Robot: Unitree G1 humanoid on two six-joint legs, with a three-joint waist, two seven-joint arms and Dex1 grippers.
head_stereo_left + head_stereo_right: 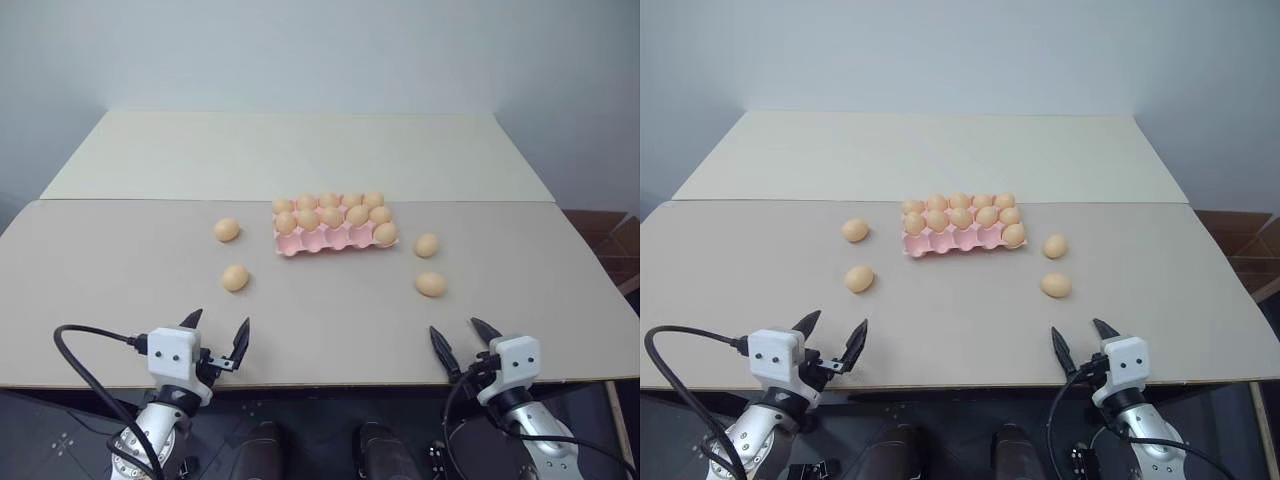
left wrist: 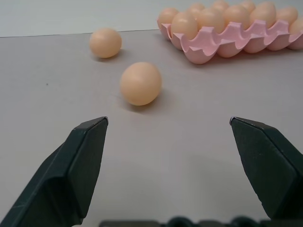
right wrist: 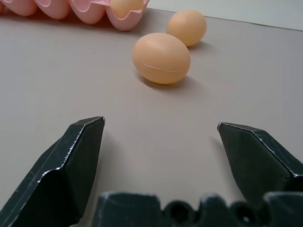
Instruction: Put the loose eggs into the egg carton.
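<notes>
**Both grippers waiting open at the near edge, four eggs lying loose around the carton**

A flat pink moulded egg carton (image 1: 330, 238) with a scalloped edge is sitting near the middle of the pale beige tabletop (image 1: 320, 320). Its two far rows are holding smooth pale orange-tan eggs, and one more egg is sitting in the near row at the carton's right end; the other near cups are showing bare pink.

Four loose eggs of the same oval shape and tan colour are lying on the tabletop beside the carton. On the robot's left, one loose egg (image 1: 227, 230) is resting level with the carton and near its left end, and a second (image 1: 235, 278) is lying nearer the robot, apart from the first. On the right, a third loose egg (image 1: 427, 245) is lying just off the carton's right end, and a fourth (image 1: 431, 285) is resting a little nearer the robot.

The left gripper (image 1: 215, 335) is hovering over the near edge of the tabletop with its two black fingers spread wide and nothing between them; its wrist view is looking toward the nearer left egg (image 2: 140, 83). The right gripper (image 1: 465, 342) is hovering over the same edge on the other side, likewise spread wide and holding nothing, with the nearer right egg (image 3: 161, 57) lying ahead of it. Neither gripper is touching any egg or the carton.
</notes>
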